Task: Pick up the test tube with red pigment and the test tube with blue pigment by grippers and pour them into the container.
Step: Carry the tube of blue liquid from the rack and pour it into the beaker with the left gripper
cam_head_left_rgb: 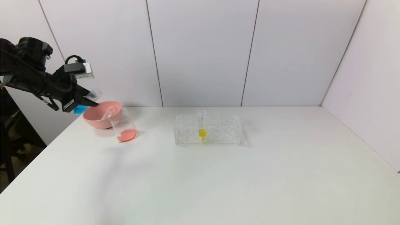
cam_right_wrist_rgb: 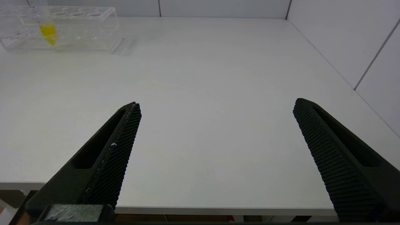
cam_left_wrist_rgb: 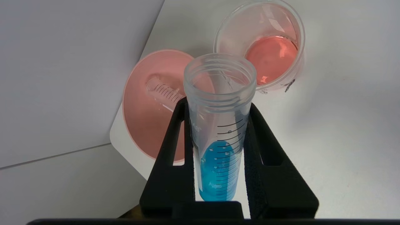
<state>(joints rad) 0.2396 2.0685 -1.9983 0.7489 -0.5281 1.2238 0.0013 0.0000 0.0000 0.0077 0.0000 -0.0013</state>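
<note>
Head view: left claw (cam_head_left_rgb: pixel 89 100) raised above far-left table (cam_head_left_rgb: pixel 218 181) corner, clamped on test tube with blue pigment (cam_head_left_rgb: pixel 84 103), tilted, beside pink bowl (cam_head_left_rgb: pixel 100 117). Container (cam_head_left_rgb: pixel 124 125) touching bowl, red liquid at bottom. Empty tube (cam_head_left_rgb: pixel 107 113) lying in bowl. Rack (cam_head_left_rgb: pixel 207 129) mid-table holds yellow tube (cam_head_left_rgb: pixel 202 126).

Left wrist view: fingers (cam_left_wrist_rgb: pixel 178 150) grip blue tube (cam_left_wrist_rgb: pixel 218 131) on both sides; open mouth toward container (cam_left_wrist_rgb: pixel 265 47).

Right wrist view: right claw (cam_right_wrist_rgb: pixel 215 106) spread wide apart, holding nothing, over near table edge.

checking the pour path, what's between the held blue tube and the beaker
The pink bowl: in the head view it separates the blue tube in the left gripper from the beaker.
</note>
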